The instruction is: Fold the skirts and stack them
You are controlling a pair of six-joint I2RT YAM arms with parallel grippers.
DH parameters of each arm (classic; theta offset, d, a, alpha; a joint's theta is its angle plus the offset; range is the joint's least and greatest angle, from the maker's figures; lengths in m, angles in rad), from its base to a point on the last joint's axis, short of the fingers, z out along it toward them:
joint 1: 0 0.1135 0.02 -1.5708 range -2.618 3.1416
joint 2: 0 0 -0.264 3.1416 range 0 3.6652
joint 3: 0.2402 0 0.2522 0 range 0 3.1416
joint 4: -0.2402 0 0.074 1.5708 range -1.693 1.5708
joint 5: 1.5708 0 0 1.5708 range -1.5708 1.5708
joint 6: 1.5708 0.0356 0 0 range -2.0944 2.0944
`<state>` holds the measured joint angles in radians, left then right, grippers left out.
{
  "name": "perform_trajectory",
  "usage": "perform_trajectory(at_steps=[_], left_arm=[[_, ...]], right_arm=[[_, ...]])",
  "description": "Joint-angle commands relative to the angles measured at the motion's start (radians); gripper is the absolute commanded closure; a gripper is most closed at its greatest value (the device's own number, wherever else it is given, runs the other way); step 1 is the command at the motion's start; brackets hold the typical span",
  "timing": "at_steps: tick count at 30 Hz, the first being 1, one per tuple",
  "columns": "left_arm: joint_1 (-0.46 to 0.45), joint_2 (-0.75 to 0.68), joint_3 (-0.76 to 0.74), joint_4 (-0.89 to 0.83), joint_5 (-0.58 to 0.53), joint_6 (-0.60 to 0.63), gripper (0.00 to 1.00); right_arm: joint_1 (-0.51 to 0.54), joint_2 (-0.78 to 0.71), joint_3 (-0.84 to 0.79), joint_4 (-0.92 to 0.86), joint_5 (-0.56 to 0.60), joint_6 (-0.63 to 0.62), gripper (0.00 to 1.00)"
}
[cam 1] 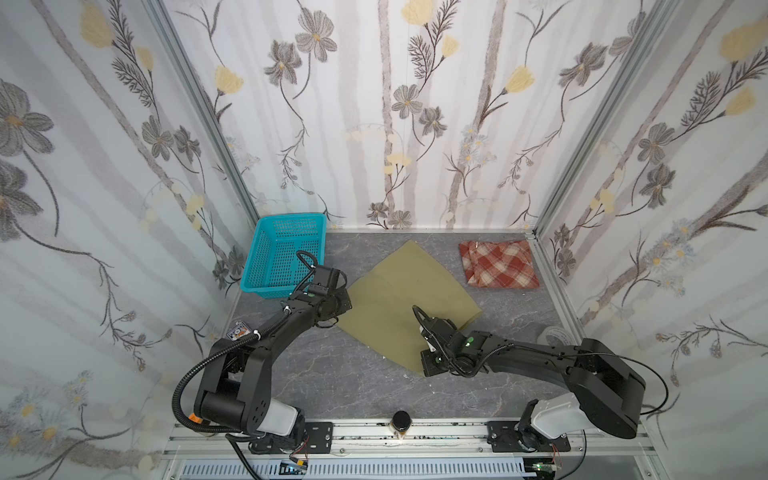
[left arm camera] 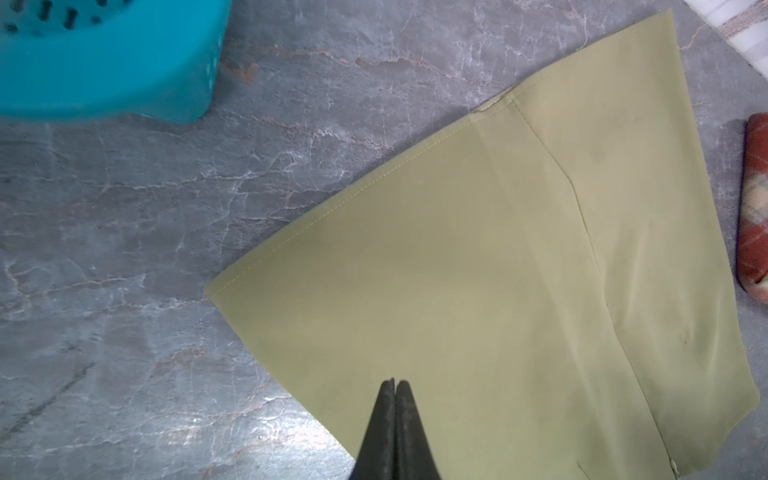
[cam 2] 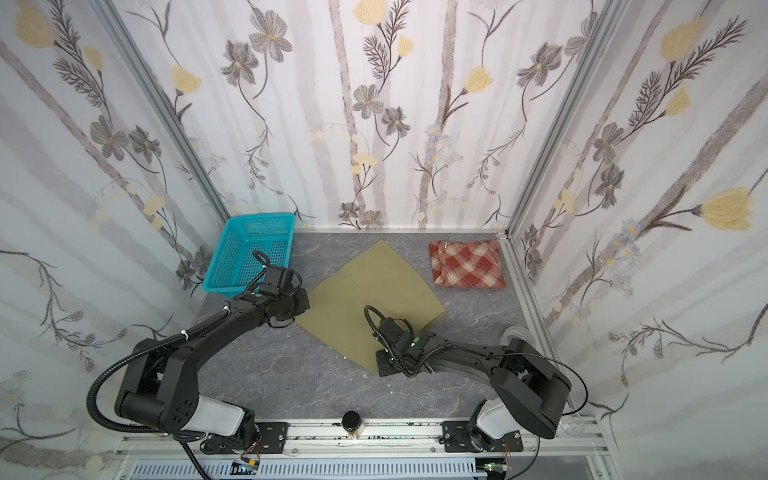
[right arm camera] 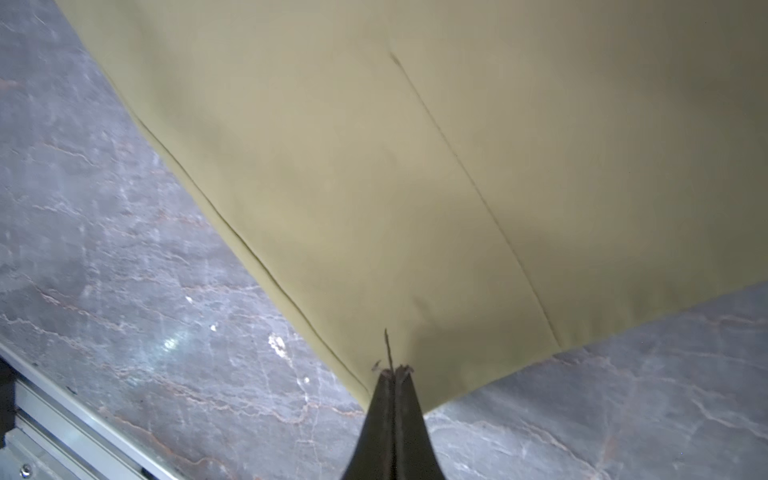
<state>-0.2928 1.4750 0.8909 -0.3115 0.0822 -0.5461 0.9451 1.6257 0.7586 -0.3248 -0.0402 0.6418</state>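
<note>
1. Jaws of my left gripper (left arm camera: 394,382) pressed together over the olive skirt (cam 1: 409,291), left corner; grip unclear.
2. Right gripper (right arm camera: 392,370) pinches its bottom corner, mid-frame; cloth runs up-right from both.
3. Plaid skirt (cam 1: 498,264) folded, upper right.

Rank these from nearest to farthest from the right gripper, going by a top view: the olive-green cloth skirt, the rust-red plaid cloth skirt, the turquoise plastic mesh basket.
1. olive-green cloth skirt: centre, its near corner pinched in the right gripper.
2. rust-red plaid cloth skirt: back right corner.
3. turquoise plastic mesh basket: back left corner.
</note>
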Motion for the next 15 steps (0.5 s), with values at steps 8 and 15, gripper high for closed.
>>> perform_trajectory(at_steps=[8, 15], left_arm=[[0.000, 0.051, -0.064, 0.024, -0.021, -0.019, 1.00], [-0.001, 0.092, -0.113, 0.058, -0.025, -0.032, 1.00]], right_arm=[[0.002, 0.097, 0.017, 0.121, -0.029, 0.002, 1.00], [0.001, 0.101, -0.040, 0.127, -0.029, 0.004, 1.00]])
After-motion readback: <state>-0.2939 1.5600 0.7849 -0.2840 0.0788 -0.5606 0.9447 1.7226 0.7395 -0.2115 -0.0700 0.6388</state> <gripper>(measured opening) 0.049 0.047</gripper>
